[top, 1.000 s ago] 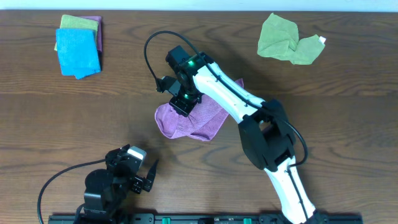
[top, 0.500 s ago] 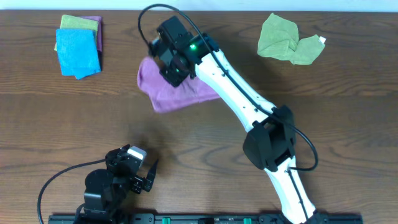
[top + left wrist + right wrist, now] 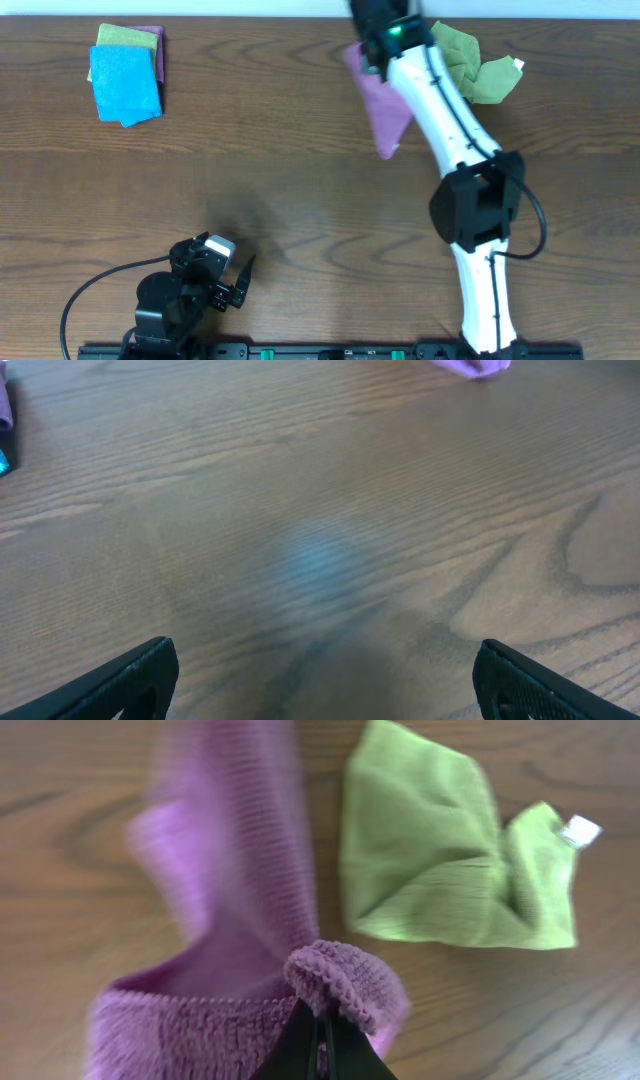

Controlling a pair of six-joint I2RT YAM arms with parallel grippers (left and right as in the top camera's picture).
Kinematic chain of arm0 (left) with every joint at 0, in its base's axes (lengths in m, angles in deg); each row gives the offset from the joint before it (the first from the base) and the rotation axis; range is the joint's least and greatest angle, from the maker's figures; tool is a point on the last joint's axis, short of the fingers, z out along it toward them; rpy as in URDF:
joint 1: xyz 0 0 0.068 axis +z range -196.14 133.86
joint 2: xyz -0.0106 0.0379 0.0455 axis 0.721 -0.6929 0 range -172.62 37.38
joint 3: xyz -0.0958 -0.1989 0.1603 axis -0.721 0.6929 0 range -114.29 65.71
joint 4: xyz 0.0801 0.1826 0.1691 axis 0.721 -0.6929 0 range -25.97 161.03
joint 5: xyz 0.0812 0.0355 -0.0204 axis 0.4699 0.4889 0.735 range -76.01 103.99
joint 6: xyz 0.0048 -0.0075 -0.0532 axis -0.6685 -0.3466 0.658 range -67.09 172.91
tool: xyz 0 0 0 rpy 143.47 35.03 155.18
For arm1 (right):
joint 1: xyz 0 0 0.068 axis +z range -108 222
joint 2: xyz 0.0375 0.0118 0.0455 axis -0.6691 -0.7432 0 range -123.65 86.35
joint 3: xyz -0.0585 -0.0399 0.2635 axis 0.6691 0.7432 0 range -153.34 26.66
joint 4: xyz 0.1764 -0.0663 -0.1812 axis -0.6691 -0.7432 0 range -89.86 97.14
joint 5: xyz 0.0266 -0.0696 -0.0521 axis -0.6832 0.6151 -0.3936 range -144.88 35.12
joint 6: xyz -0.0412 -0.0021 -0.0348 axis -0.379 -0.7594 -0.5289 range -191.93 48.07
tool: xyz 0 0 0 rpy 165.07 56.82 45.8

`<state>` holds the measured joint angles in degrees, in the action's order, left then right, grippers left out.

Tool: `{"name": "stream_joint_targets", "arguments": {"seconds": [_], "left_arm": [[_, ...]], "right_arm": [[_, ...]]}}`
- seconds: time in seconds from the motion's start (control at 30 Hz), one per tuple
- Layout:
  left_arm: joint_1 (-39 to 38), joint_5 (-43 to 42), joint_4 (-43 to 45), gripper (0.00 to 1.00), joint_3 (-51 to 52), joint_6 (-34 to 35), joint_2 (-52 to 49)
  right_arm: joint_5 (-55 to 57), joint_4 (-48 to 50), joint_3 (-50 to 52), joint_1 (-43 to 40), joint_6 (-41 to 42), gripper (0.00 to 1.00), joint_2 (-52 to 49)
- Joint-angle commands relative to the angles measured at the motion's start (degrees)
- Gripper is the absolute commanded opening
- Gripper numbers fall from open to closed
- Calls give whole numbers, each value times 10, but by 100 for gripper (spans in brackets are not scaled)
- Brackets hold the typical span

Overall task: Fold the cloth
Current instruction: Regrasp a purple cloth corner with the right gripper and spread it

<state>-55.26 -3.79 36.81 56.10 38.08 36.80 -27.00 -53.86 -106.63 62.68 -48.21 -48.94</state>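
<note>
Dark wood surface [image 3: 300, 200]. Purple cloth [image 3: 383, 110] at upper centre-right, bunched, apparently lifted, unfolded. Right claw [image 3: 322, 1038] is clamped tight on its edge. Light-green cloth [image 3: 468, 65] lies just beside. Left claw [image 3: 330, 685] gapes empty, lower left. Step: repositioning. Next likely: lay it flat, away from the green one.

**rigwatcher:** how many rags have you got out there?

**me:** I count five on my overhead feed. There's one mauve cloth [image 3: 380, 105] at top middle and one crumpled light-green cloth [image 3: 490, 80] at upper right. The other three are stacked at upper left: one blue cloth [image 3: 125, 85], with one green cloth [image 3: 127, 37] and one purple cloth [image 3: 158, 55] peeking out from under it.

**rigwatcher:** and arms?

**me:** Two. The left arm [image 3: 185, 290] is at bottom left and the right arm [image 3: 450, 110] is on the right side. One table [image 3: 300, 180].
</note>
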Motion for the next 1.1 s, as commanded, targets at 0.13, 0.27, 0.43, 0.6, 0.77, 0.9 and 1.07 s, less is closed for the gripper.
{"name": "stream_joint_targets", "arguments": {"seconds": [0.13,0.27,0.43,0.6,0.77,0.9,1.07], "left_arm": [[-2,0,1,95,5,5,4],[-2,0,1,95,5,5,4],[-2,0,1,95,5,5,4],[-2,0,1,95,5,5,4],[-2,0,1,95,5,5,4],[-2,0,1,95,5,5,4],[-2,0,1,95,5,5,4]], "right_arm": [[-107,0,-27,12,-57,2,8],[-374,-40,-28,36,-107,2,8],[-516,-107,-26,93,-211,71,6],[-389,-125,-26,109,-240,93,6],[-308,-120,-22,83,-240,79,3],[-313,-102,12,56,-266,76,-11],[-373,-100,42,46,-337,70,-34]]}}
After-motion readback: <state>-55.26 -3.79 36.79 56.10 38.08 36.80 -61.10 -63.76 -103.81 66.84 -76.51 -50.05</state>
